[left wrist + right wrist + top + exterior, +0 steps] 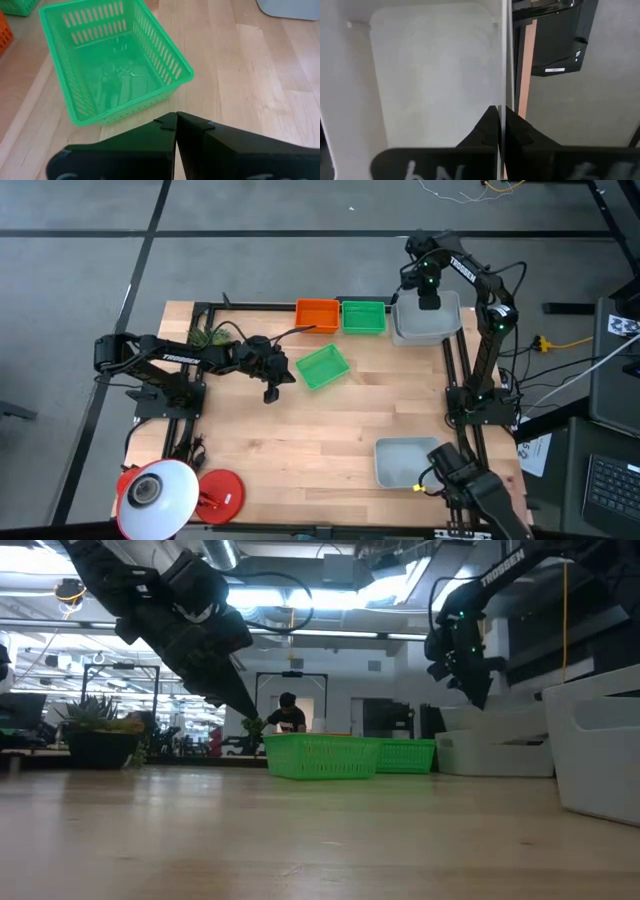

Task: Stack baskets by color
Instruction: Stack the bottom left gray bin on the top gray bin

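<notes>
A loose bright green basket (pixel 322 366) (pixel 112 60) lies askew on its bottom mid-table. My left gripper (pixel 176 116) (pixel 245 705) is shut and slants down toward it, its tips just short of one wall and above the table. At the far edge sit an orange basket (pixel 318 315) and a second green basket (pixel 363 317). Beside them, at the far right corner, are two grey-white baskets, one above the other. My right gripper (pixel 499 109) (pixel 482 700) is shut and points straight down at the upper basket's far rim (pixel 505 50), which it holds between its fingers.
Another grey-white basket (pixel 405 463) sits near the table's front right, by the right arm's base. A red-and-white lamp (pixel 160 490) stands at the front left corner, and a small plant (pixel 210 335) sits behind the left arm. Bare wood lies mid-table, in front of the loose green basket.
</notes>
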Action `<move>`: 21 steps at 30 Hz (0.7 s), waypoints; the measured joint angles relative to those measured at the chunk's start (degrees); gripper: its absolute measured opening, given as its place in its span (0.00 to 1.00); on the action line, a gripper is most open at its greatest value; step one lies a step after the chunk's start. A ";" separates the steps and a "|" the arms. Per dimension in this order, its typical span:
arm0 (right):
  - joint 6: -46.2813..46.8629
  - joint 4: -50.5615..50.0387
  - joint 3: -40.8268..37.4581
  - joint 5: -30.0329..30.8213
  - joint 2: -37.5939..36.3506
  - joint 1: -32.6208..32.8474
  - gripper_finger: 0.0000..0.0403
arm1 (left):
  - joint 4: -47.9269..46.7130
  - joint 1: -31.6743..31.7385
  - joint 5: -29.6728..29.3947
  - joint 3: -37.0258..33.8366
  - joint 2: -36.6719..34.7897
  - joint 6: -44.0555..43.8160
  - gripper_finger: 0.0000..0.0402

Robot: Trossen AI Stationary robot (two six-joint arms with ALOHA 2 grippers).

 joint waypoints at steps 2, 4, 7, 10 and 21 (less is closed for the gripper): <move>-0.23 1.66 -1.50 -0.30 0.00 0.00 0.00 | 0.02 0.00 -0.02 0.00 0.00 0.00 0.00; -0.44 3.35 -2.43 -0.36 0.00 0.00 0.00 | 0.00 0.00 -0.04 0.00 0.00 0.00 0.00; -1.62 4.37 -2.75 -1.10 0.00 -0.01 0.00 | 0.00 0.00 -0.07 0.00 0.00 0.00 0.00; -1.80 4.49 -1.97 -1.39 0.00 0.00 0.00 | 0.02 0.00 -0.11 0.00 0.00 0.00 0.00; -1.75 1.77 2.28 -4.89 -0.02 0.02 0.00 | 0.02 0.02 -1.86 0.00 0.00 0.00 0.00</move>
